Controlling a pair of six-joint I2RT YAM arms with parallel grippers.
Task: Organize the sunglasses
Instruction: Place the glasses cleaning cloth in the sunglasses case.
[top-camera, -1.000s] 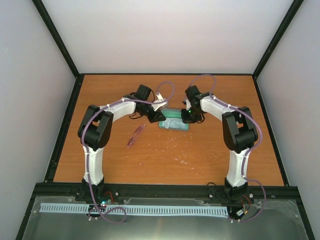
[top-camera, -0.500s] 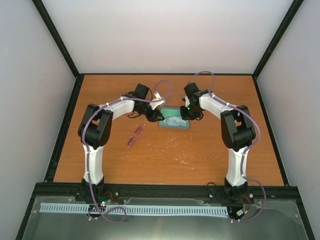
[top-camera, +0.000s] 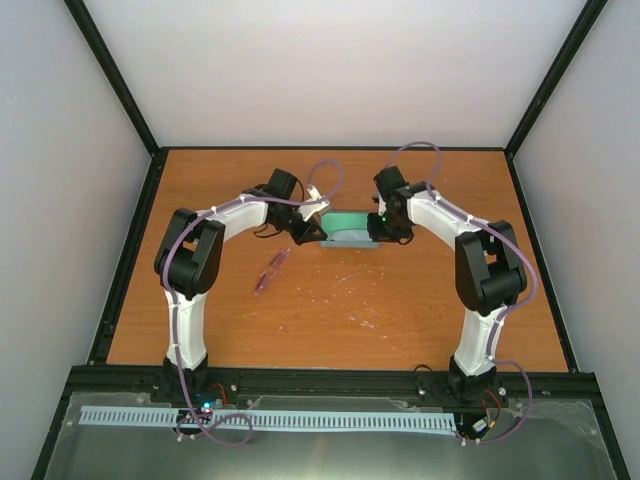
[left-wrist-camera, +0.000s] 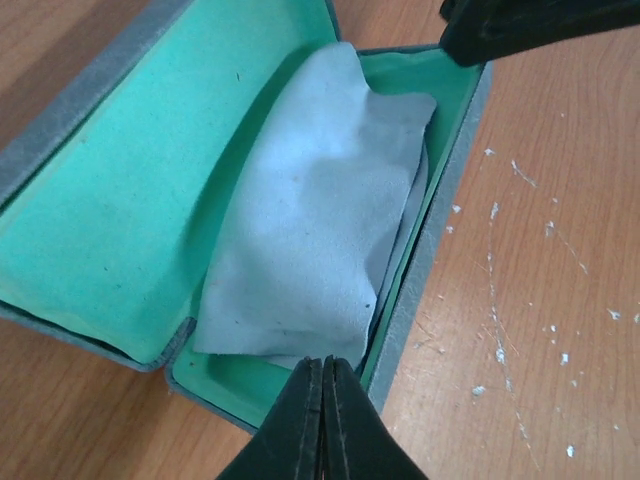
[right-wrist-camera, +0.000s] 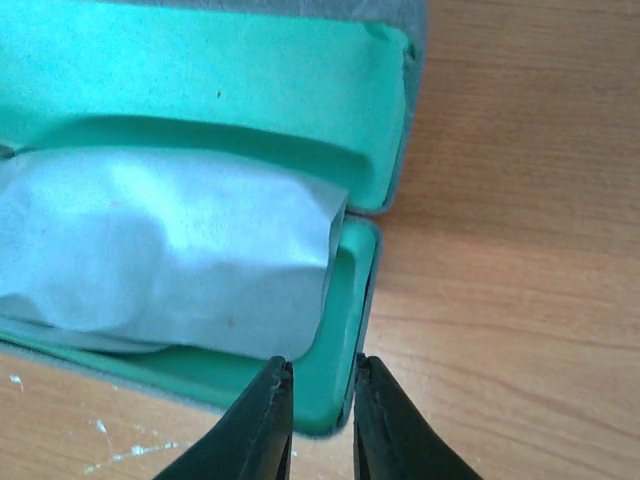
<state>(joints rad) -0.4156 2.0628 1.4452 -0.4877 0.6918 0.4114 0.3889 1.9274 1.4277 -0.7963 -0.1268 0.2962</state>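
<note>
The grey-blue case (top-camera: 350, 232) lies open mid-table, green lining showing, with the pale blue cloth (left-wrist-camera: 310, 220) inside its base. The cloth also shows in the right wrist view (right-wrist-camera: 160, 250). The reddish-pink sunglasses (top-camera: 270, 272) lie folded on the wood, left and nearer than the case, apart from both grippers. My left gripper (top-camera: 322, 233) is shut and empty, tips (left-wrist-camera: 325, 362) over the case's left end. My right gripper (top-camera: 377, 232) straddles the case's right end wall (right-wrist-camera: 345, 300), jaws still slightly open around it (right-wrist-camera: 322, 378).
The brown wooden table (top-camera: 430, 310) has white scuff specks (left-wrist-camera: 500, 350) in front of the case. A black frame rail (top-camera: 330, 380) runs along the near edge, and pale walls enclose the sides and back.
The case has shifted a little farther back and squared up, its lid now standing wider open. My right gripper moved with it. The sunglasses have not moved.
</note>
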